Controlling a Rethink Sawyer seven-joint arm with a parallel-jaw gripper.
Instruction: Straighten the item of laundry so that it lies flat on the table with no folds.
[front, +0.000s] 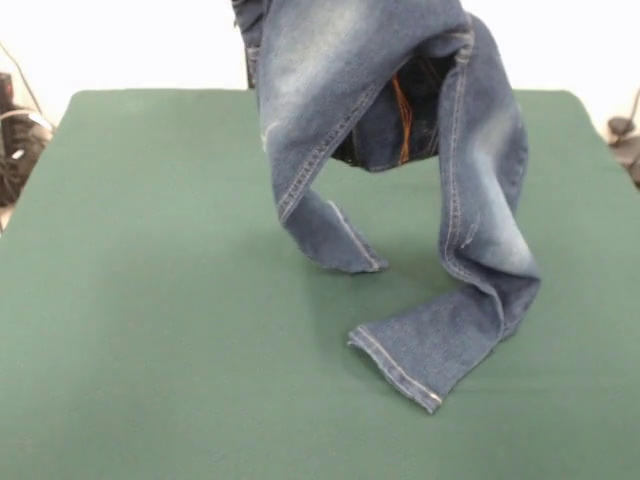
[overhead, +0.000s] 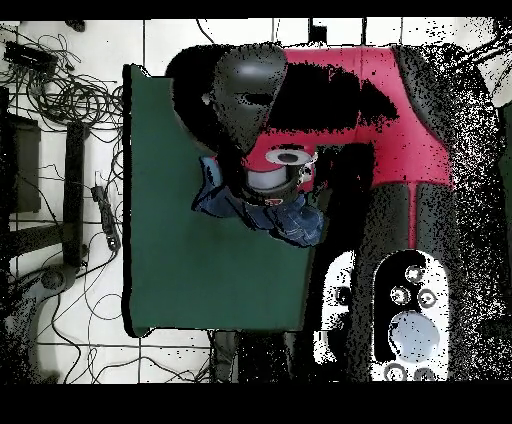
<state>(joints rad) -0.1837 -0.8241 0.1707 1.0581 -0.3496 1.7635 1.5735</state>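
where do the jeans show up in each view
Front view: the jeans hang down from the top edge right of centre, both leg ends resting on the green table.
Overhead view: only a small blue bunch of them shows at mid-frame, mostly hidden under the red and black arm.
Shared landmark: the green table in both views.
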